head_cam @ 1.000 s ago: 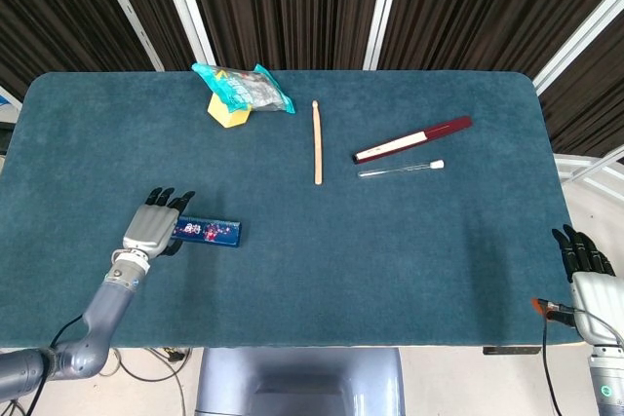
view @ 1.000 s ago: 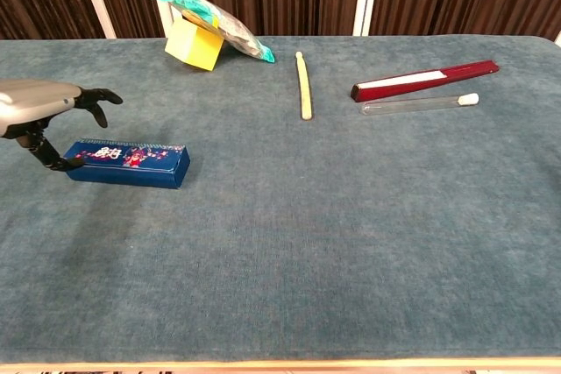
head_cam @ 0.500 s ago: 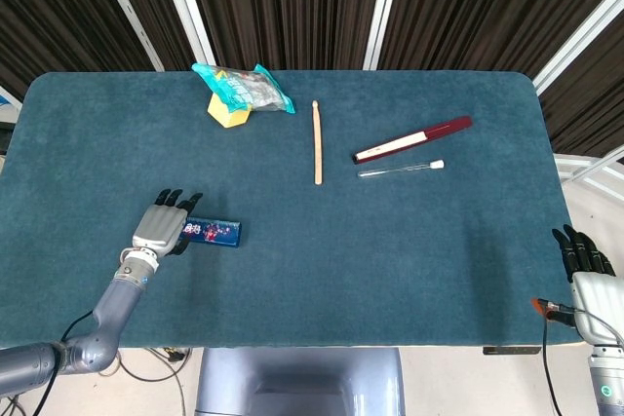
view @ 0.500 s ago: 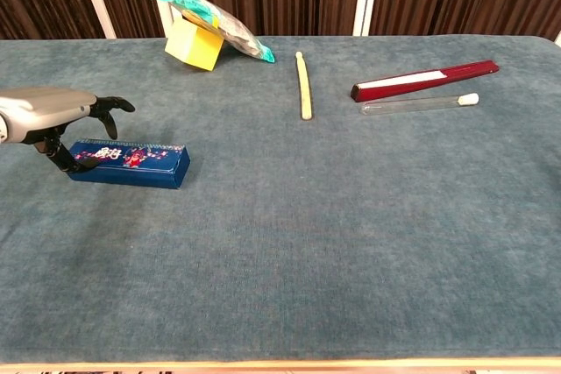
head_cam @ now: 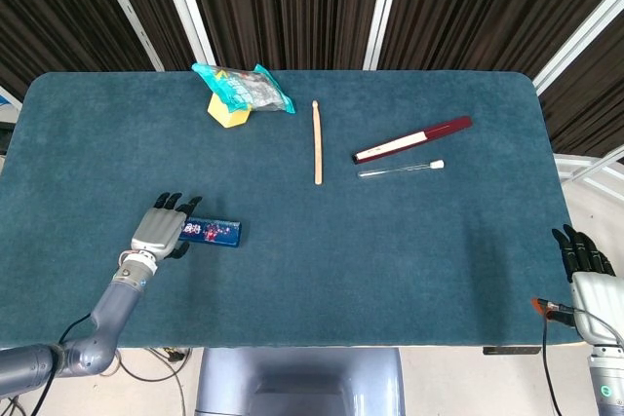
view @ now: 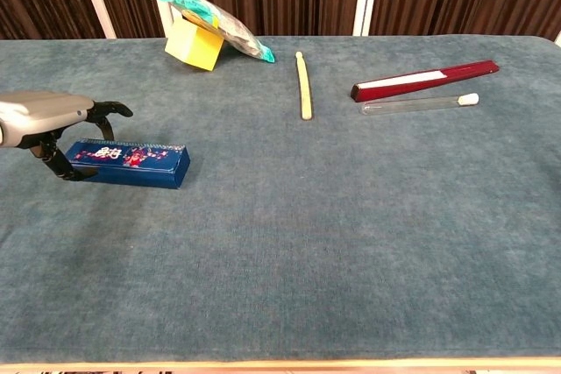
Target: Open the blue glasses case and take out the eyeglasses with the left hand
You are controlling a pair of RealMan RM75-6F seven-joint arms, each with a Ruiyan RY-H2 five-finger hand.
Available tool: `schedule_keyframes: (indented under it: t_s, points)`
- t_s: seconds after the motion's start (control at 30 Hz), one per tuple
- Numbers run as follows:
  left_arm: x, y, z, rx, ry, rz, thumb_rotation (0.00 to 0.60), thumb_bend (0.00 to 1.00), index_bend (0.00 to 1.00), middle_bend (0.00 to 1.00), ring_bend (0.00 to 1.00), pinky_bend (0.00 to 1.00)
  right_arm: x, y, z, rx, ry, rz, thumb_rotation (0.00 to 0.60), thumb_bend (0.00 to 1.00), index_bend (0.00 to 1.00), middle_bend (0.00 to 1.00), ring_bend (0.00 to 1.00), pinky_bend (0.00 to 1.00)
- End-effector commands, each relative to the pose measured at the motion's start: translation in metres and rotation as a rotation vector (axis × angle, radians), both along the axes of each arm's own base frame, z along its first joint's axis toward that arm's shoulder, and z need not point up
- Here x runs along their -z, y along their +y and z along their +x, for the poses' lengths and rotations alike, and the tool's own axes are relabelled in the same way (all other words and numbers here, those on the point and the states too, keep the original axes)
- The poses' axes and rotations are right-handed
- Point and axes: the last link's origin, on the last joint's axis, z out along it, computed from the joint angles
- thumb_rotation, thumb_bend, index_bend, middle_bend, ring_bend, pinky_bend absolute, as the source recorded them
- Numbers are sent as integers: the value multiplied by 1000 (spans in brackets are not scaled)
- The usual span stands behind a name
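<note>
The right robot hand (head_cam: 585, 262) is seen nearest, off the surface's (head_cam: 390, 260) edge at about 4 o'clock in the head view, with its dark fingers held level and apart and nothing between them. It is missing from the chest view.

The left robot hand (head_cam: 161, 226) is found at about 8 o'clock, palm down, over the left end of the blue glasses case (head_cam: 210, 232). Its fingers are curved down around that end, with the thumb low at the near side; whether the case is actually gripped cannot be told. The case lies closed and flat on the surface, its long side running left to right, with a printed pattern on the lid.

Farther back, toward 12 o'clock, a wooden stick (head_cam: 317, 141) is laid pointing away. At about 1 o'clock a dark red case (head_cam: 413, 139) lies slanted, and a clear tube (head_cam: 400, 170) with a white cap is placed just beside it on the near side.

At 11 o'clock, a teal packet (head_cam: 244, 87) is propped on a yellow block (head_cam: 226, 111).
</note>
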Motion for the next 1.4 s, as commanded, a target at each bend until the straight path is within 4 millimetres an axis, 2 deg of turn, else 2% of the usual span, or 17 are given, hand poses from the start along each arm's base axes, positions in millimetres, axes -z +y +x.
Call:
schedule_keyframes:
  t_s: [0.03, 0.27, 1.0, 1.4]
  points:
    - [0, 0, 0, 0, -2, 0, 600, 347, 0, 263, 0, 20, 0, 0, 0, 0, -1, 0, 600, 178, 0, 0, 0, 179]
    - [0, 0, -1, -1, 0, -1, 600, 348, 0, 272, 0, 20, 0, 0, 0, 1, -1, -1, 600, 178, 0, 0, 0, 179]
    - [0, 1, -1, -11, -13, 5, 600, 449, 0, 320, 0, 32, 0, 0, 0, 3, 1, 0, 600, 179, 0, 0, 0, 179]
    - [0, 10, 0, -31, -27, 19, 600, 455, 0, 320, 0, 32, 0, 0, 0, 7, 4, 1, 600, 178, 0, 0, 0, 179]
